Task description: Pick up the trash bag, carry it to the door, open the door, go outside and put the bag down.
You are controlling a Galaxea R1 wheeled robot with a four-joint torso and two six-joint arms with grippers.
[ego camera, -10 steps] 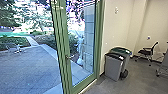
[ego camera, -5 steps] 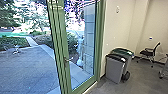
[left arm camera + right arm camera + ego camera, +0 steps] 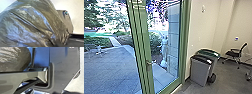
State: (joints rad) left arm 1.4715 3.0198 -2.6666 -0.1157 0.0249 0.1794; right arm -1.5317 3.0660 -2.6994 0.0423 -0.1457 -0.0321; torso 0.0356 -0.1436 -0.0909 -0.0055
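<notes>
Your bag [image 3: 28, 25] is close by the left wrist, its film bunched into tight folds [image 3: 65, 38]. You can't tell how far open either gripper is, or what it holds. Expect soft, slippery, probably light, tearable plastic; grip those folds.

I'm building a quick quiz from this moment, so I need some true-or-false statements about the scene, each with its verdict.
1. The door handle is on a green frame. True.
2. The trash bag is bright red. False: it is dark and glossy.
3. The dark-lidded bin stands beside the green-lidded bin. True.
4. The black chair is outside on the paving. False: it is indoors, on the grey floor.
</notes>
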